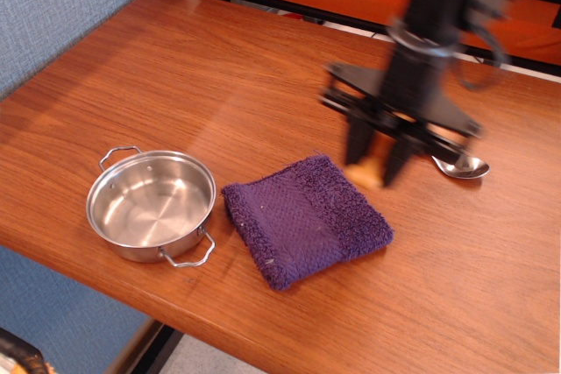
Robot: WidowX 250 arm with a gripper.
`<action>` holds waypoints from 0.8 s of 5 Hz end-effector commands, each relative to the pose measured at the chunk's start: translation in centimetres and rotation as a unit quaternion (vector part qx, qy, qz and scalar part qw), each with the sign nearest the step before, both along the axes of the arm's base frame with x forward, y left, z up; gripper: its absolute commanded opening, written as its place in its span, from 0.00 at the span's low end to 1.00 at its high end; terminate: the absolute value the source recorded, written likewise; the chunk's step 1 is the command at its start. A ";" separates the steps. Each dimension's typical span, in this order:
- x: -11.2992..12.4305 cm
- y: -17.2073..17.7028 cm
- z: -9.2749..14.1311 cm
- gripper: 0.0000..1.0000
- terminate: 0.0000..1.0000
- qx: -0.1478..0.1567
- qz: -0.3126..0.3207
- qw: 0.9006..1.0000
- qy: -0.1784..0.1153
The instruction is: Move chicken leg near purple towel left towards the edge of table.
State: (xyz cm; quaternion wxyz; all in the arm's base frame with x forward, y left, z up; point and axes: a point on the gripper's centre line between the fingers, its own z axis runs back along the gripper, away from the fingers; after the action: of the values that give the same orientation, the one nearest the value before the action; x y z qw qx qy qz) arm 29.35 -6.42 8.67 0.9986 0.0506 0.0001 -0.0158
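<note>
Here the gripper hangs in the air over the middle of the table, its two dark fingers clamped on the chicken leg, which shows as an orange-tan blob between them. The picture is smeared around the arm, so which way the drumstick points I cannot tell. It sits just above the far right corner of the purple towel, apparently not touching the cloth.

The main risk from here, as I judge it, is the hold: the toy is glossy and tapered, and its end sticks out below the fingers, so a quick sideways sweep could let it slip and drop onto the towel or roll across the wood. Carried too low, it could also snag the towel's fuzzy raised corner and drag the cloth along. A steel pan stands just left of the towel near the front edge; a low path along that edge would meet its rim or handles.

Beyond the towel, the left half of the table toward its far and left edges is open wood, giving ample room. The table's edge is rounded, so a release close to it might let the leg roll off. A spoon lies behind the gripper, out of the way.
</note>
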 end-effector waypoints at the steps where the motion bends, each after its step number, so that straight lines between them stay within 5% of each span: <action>1: 1.0 7.3 0.6 0.00 0.00 0.015 0.081 0.997 0.000; 2: 0.7 11.2 -0.4 0.00 0.00 0.024 0.205 0.978 -0.007; 4: 1.7 18.2 -2.3 0.00 0.00 0.034 0.288 0.957 -0.009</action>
State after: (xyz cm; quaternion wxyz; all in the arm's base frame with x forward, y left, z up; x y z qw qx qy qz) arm 31.65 12.17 4.72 0.9576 0.0809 0.0264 0.2752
